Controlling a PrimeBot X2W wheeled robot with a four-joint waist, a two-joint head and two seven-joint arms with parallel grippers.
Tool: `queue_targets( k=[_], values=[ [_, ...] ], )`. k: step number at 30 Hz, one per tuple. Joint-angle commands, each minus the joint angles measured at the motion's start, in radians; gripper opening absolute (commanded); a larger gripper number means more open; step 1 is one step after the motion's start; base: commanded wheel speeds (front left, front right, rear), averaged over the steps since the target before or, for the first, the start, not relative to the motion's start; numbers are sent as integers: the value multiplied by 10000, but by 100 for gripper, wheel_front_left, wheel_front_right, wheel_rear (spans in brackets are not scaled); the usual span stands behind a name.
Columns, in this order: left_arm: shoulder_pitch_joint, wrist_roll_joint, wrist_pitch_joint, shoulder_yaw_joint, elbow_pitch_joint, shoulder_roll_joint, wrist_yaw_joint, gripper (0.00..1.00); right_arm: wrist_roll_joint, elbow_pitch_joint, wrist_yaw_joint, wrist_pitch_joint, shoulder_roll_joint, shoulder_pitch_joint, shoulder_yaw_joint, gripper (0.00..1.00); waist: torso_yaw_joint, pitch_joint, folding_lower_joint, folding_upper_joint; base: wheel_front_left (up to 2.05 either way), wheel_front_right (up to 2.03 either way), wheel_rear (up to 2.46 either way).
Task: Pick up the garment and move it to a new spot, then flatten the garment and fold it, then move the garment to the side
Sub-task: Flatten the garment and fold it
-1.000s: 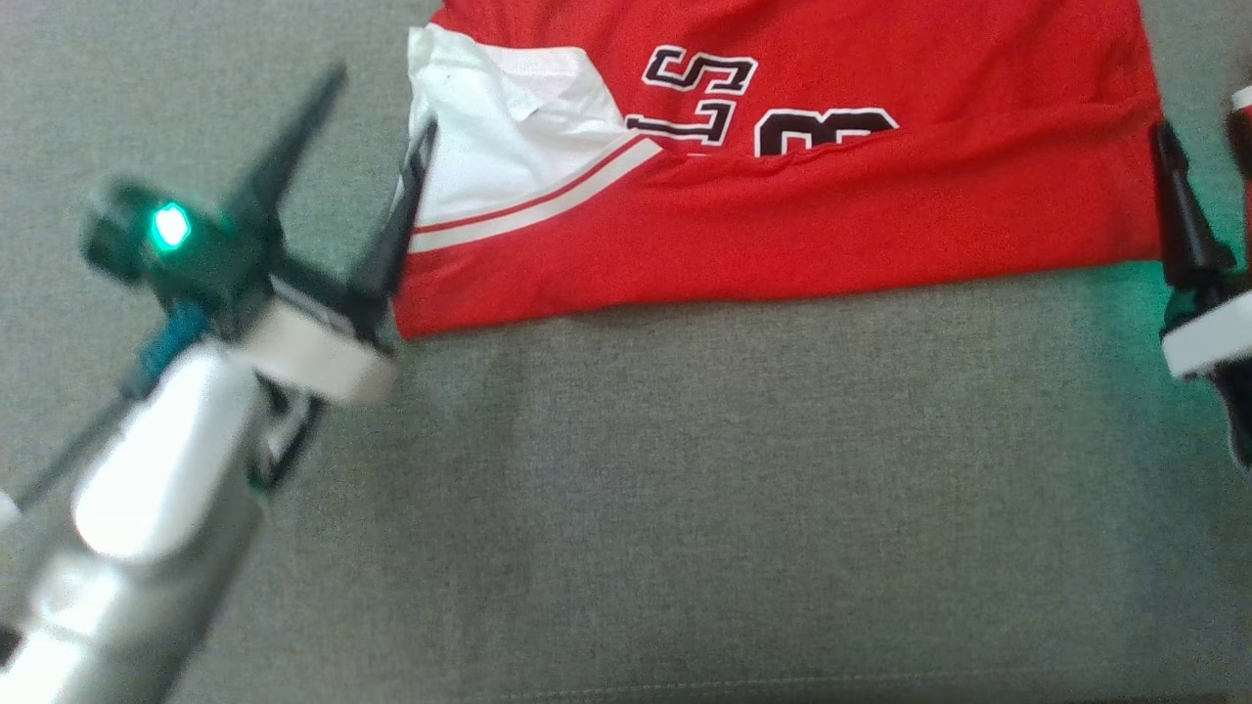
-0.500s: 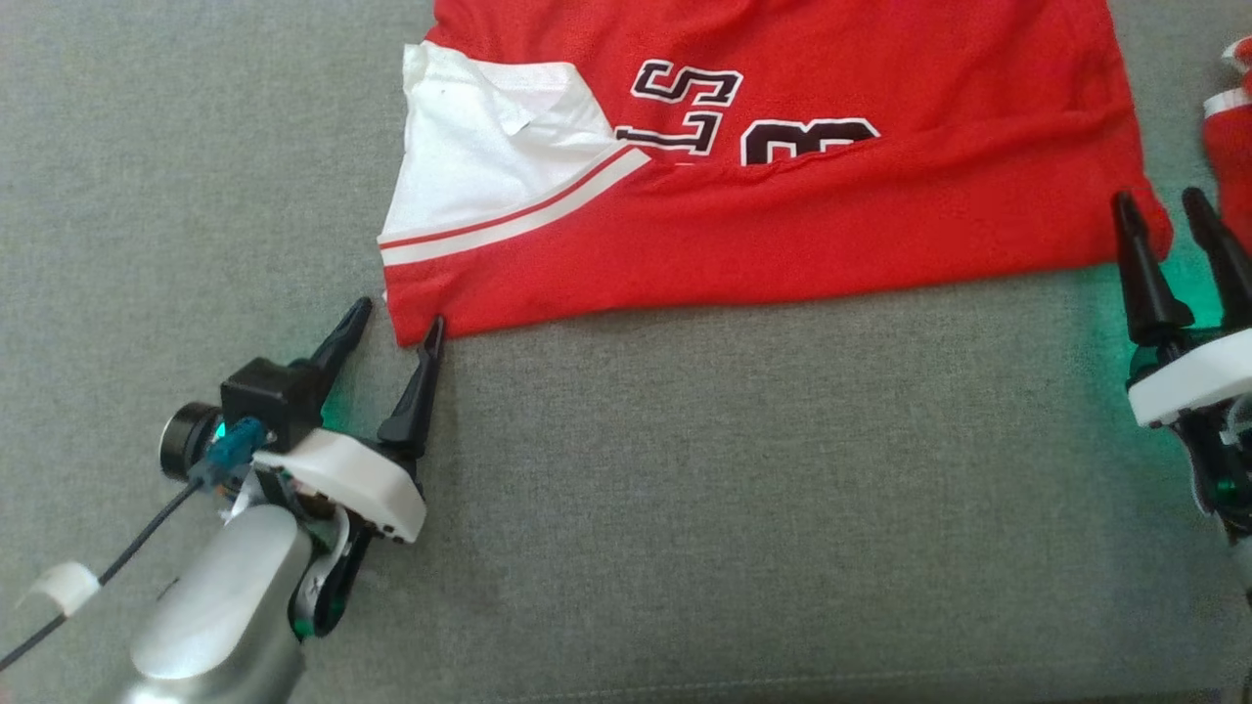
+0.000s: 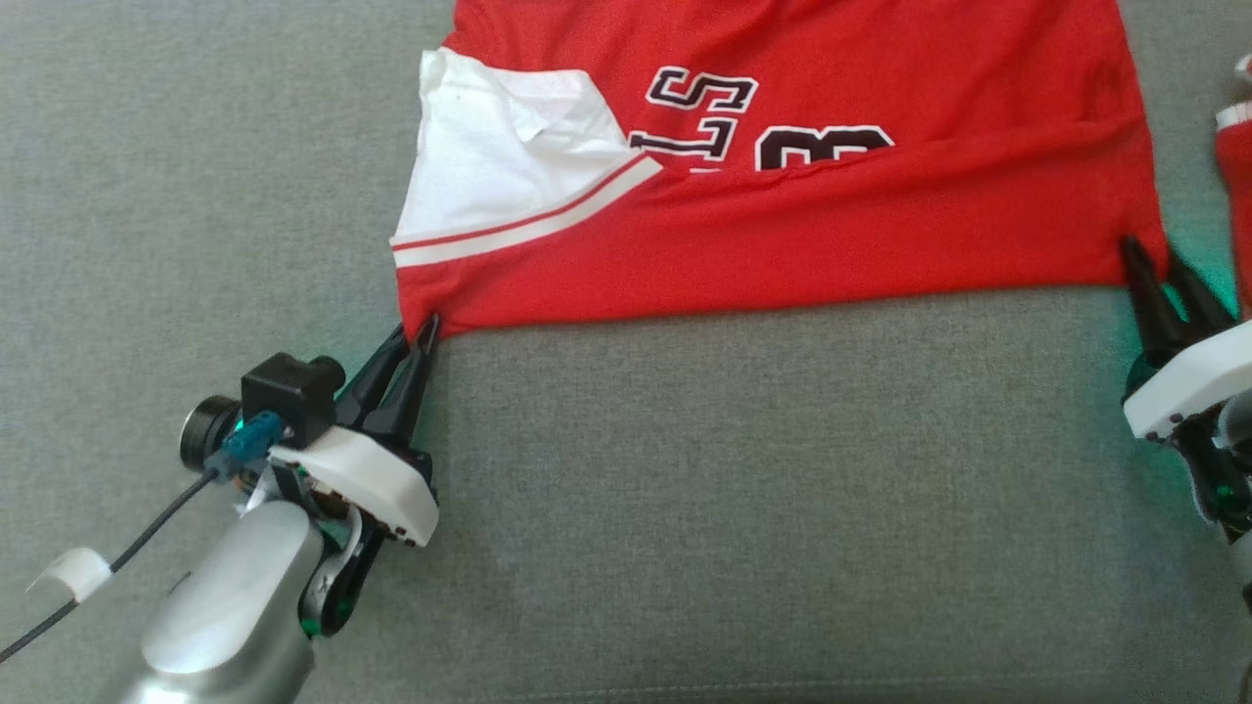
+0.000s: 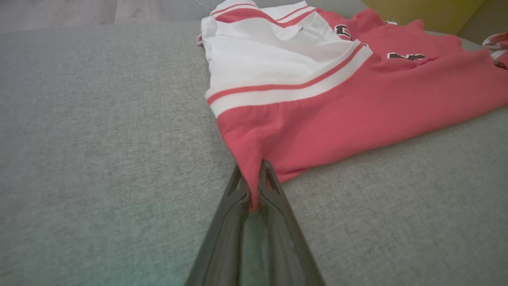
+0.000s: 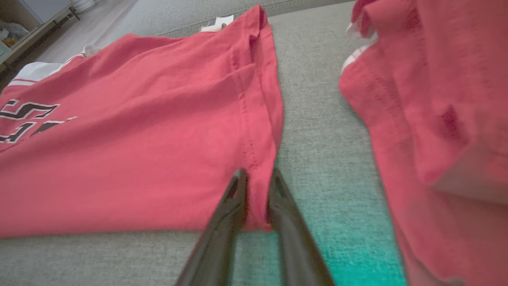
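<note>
A red cloth jersey [image 3: 782,225] with a white striped sleeve panel and black letters lies spread on the grey woven cushion surface [image 3: 734,489]; in the head view it fills the region from 11 to 1 o'clock, and its near hem runs almost straight across the picture. The left gripper [image 3: 416,332] sits at about 8 o'clock with its two dark fingers clenched on the near left corner of the jersey; in the left wrist view a tongue of red cloth is pinched between the fingers. The right gripper [image 3: 1149,259] is at about 3 o'clock and is closing on the near right corner; the right wrist view shows the stitched hem lying between its fingers. A second red garment [image 3: 1234,196] lies just beside the jersey at its 3 o'clock side, apart from it. As for the task, I judge that the jersey is already at its working spot and mostly flat; a long ridge crosses the body and covers the lower part of the letters, so one fold seems to be made, though I cannot be sure. With the near left corner held and the right gripper still closing, the step in hand looks like a further fold or a smoothing pull; what remains is to finish the folding and to move the jersey to the side.
</note>
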State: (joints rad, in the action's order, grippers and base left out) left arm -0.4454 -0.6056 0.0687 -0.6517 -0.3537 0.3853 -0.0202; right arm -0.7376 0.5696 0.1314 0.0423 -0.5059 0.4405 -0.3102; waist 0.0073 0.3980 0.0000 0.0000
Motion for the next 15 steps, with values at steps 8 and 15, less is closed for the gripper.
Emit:
queue_targets(
  k=[8, 15],
  values=[
    [922, 9, 119, 134, 714, 477, -297, 0, 115, -547, -7, 338, -660, -1169, 81, 0, 145, -661, 0, 0, 0, 0, 0],
    [2590, -72, 18, -123, 1974, 761, -905, 0, 16, -1429, -7, 515, -1185, -3003, 256, 0, 331, -1342, 0, 0, 0, 0, 0]
  ],
)
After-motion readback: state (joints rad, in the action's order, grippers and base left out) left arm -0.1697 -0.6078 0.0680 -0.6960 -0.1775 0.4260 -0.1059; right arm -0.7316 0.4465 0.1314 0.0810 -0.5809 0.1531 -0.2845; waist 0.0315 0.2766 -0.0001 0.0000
